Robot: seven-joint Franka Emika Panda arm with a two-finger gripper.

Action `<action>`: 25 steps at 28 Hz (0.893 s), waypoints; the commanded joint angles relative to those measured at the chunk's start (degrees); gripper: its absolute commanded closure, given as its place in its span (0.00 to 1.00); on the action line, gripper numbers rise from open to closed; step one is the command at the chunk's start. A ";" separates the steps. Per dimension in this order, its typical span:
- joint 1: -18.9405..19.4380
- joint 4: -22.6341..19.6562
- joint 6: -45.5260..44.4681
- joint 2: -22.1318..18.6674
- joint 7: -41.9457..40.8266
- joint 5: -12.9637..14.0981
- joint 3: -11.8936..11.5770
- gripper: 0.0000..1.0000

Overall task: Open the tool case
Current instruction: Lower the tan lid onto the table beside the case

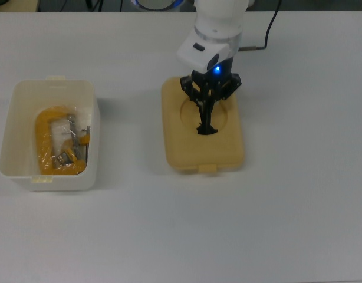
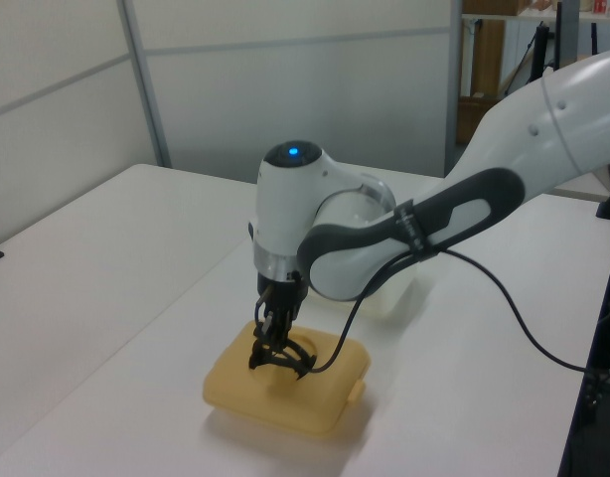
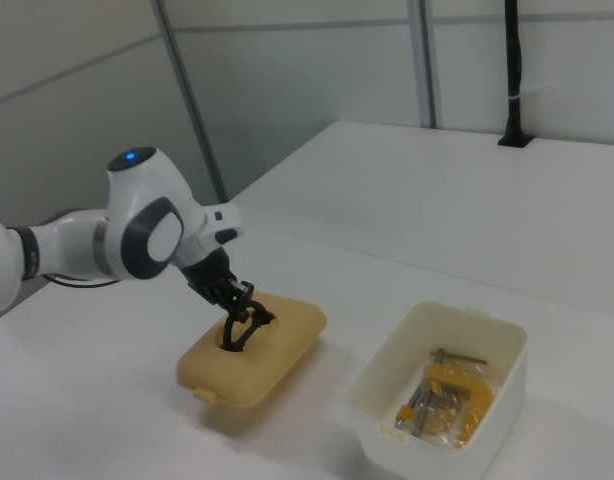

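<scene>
Case's open: the tan lid [image 1: 203, 132] is off and is held in the air above the desk [image 1: 299, 194], well apart from the white box [image 1: 48, 135], to the top view's right of it. Your pincer [image 1: 206, 125] is clenched on the black handle [image 2: 277, 356] in the lid's recess. The box shows a yellow clamp [image 1: 58, 141] inside. What's left, I'd judge: lower the lid to the desk, let go and lift clear.

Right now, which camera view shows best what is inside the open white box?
The top view: it looks straight down into the white box, showing the yellow clamp in its plastic bag. The right view shows the contents at a slant. In the left view the arm hides the box almost wholly.
</scene>
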 commanded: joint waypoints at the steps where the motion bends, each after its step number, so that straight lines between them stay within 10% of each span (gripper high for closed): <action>1: 0.46 -0.53 4.30 2.29 2.86 -0.90 -0.44 1.00; 20: 0.46 0.09 6.68 5.81 2.86 -1.78 -0.44 1.00; 24: 0.46 0.09 6.41 5.81 2.77 -1.78 -0.44 0.96; 25: 0.46 0.18 5.72 5.81 2.77 -1.78 -0.44 0.82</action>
